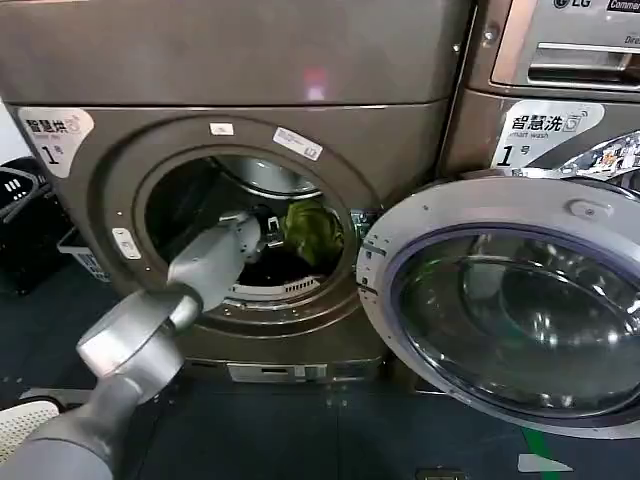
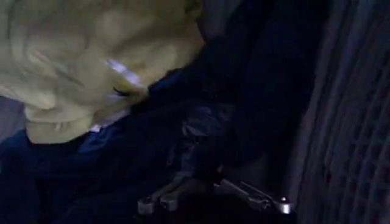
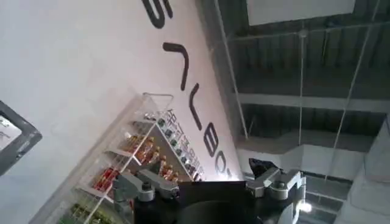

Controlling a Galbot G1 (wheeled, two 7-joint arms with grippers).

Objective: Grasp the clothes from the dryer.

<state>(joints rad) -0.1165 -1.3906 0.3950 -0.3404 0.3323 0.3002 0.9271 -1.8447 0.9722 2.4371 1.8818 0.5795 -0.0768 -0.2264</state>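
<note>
Dryer: large bronze-brown front-loading machine with wide round porthole; one, marked with white "1" sticker at 9 o'clock of the opening.
Door: silver-rimmed round glass door, one, swung fully aside to 3 o'clock of the porthole; judged so placed to leave the drum mouth free for the arm.
Neighbour: second bronze machine with drawer panel, one, at 2 o'clock of the dryer; not part of the job.
Clothes, count: two. Soft yellow-green garment bunched at 3 o'clock inside the drum, lying over and touching dark navy-black garment on the drum floor.
Left gripper: on grey arm, reaching in through the porthole from 7 o'clock; tip just beside the yellow-green cloth. Jaws shut, at most something thin between them; wrist view puts fingertips low over the dark fabric. Judged there for a pinch on the pile.
Right gripper: parked away from the machines, pointing up toward a ceiling and a lettered white wall; fingers apart, empty.
Baskets: dark basket, one, at 9 o'clock beside the dryer; light mesh basket, one, at 8 o'clock.
Stage, judged: approach done, grasp not certain.
</note>
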